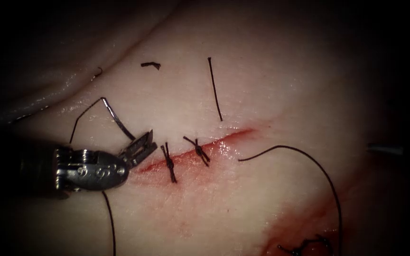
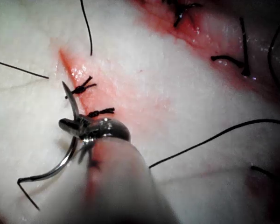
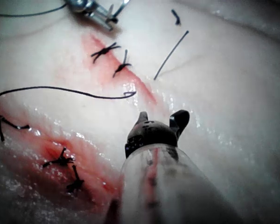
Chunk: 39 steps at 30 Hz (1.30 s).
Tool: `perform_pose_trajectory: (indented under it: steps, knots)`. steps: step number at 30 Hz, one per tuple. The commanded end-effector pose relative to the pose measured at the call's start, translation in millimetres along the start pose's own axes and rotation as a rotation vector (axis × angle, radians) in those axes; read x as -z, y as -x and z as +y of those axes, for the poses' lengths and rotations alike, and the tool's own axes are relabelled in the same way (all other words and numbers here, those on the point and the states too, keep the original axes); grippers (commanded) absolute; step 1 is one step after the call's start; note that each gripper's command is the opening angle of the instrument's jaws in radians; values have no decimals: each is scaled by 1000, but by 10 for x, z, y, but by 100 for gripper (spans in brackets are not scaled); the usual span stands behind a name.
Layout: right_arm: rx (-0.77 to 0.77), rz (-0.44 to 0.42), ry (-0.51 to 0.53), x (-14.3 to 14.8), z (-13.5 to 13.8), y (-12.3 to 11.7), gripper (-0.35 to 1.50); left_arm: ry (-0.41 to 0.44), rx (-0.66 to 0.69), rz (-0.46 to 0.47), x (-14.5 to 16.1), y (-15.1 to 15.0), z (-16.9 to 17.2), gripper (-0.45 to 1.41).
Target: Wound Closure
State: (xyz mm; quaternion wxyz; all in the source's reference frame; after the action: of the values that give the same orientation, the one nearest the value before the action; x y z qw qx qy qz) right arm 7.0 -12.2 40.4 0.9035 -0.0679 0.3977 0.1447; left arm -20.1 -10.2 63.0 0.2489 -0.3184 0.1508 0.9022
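Left end effector (image 1: 138,148) grips the stiff, slippery needle (image 1: 117,119) mid-curve, clear of the tissue (image 1: 271,95), left of the cut (image 1: 200,150); right end effector (image 3: 161,122) spread, empty.

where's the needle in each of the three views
Endoscope view: needle left of the cut, free of the tissue, held near mid-curve by the shut left gripper.
Left wrist view: it arcs through that gripper, tip beside the two stitches.
Right wrist view: possibly a short glint by the left gripper; right gripper open, empty.
Shared landmark: the two stitches across the cut.
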Motion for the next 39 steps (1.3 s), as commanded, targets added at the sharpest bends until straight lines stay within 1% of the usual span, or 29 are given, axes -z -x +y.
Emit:
perform_pose_trajectory:
  steps: [1,2,4,6,11,14,15,17,18,22,25,26,27,30,32,35,37,39]
  knots:
    - [1,4,-2,-11,-6,0,136,2,14,0,-5,2,7,110]
    - [1,4,-1,-11,-6,0,136,1,20,0,-5,2,6,115]
    - [2,6,-2,-12,-7,1,136,2,39,-1,-5,1,4,132]
    - [4,7,-5,-13,-8,3,136,5,47,-4,-4,0,1,138]
    - [10,2,-13,-15,-10,7,136,9,55,-15,8,-9,0,138]
    - [13,4,-15,-17,-12,10,136,22,64,-21,20,-20,1,138]
    - [15,6,-18,-18,-14,11,136,36,73,-24,31,-30,1,140]
    - [17,5,-18,-19,-15,13,136,56,83,-22,40,-43,3,137]
    - [17,5,-22,-19,-15,13,136,58,100,-15,44,-53,6,128]
    - [18,4,-19,-21,-16,14,138,86,36,37,49,-92,26,122]
    - [17,10,-23,-23,-17,14,138,112,-52,78,41,-123,51,116]
    - [16,12,-23,-24,-18,13,138,122,-144,108,29,-142,69,111]
    - [16,12,-23,-24,-18,13,138,122,-144,108,29,-142,69,111]
    - [16,20,-28,-24,-20,13,138,128,-269,153,11,-164,89,106]
    - [17,21,-29,-24,-21,13,138,140,-354,213,-4,-179,103,101]
    - [18,22,-29,-23,-22,14,138,186,-415,339,-22,-194,119,90]
    - [25,23,-29,-22,-23,14,138,208,-445,394,-31,-201,126,81]
    - [26,24,-29,-22,-24,15,138,206,-459,417,-37,-204,129,80]
